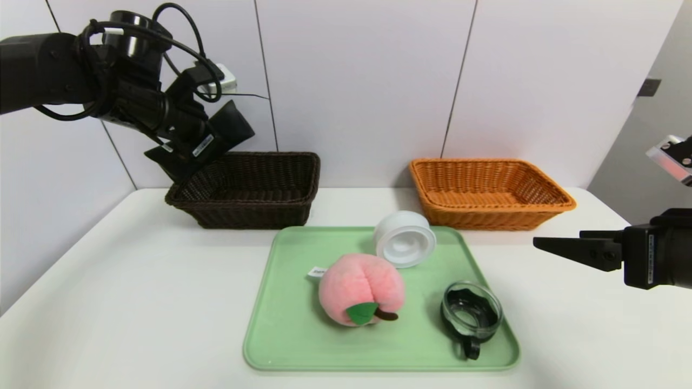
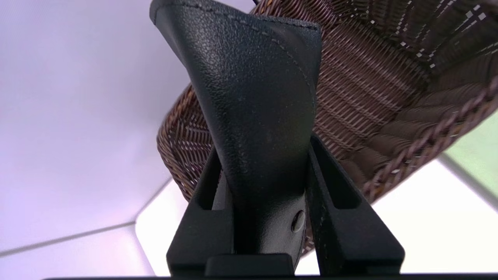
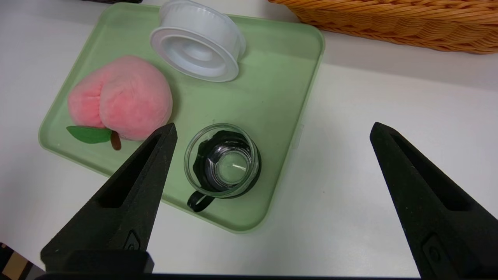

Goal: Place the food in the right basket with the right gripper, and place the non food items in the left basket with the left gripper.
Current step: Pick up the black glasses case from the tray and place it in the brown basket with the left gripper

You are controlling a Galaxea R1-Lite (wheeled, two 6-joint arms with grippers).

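Observation:
My left gripper (image 1: 203, 143) is shut on the black folded pouch (image 1: 231, 125), held in the air over the near-left corner of the dark brown left basket (image 1: 254, 208). The left wrist view shows the pouch (image 2: 253, 77) pinched between both fingers with the basket's (image 2: 373, 89) weave behind. The pink plush peach (image 1: 359, 286), the white round container (image 1: 405, 240) and the glass cup (image 1: 471, 313) lie on the green tray (image 1: 286, 324). Right of the tray hovers my right gripper (image 1: 540, 244), open and holding nothing, its fingers wide apart (image 3: 273, 126) beside the cup (image 3: 221, 161) and peach (image 3: 120, 95).
The orange right basket (image 1: 489, 216) stands at the back right, behind the tray's far corner. The white container (image 3: 196, 44) leans on its side at the tray's far edge. A wall runs close behind both baskets. A pale device (image 1: 673, 156) shows at the far right edge.

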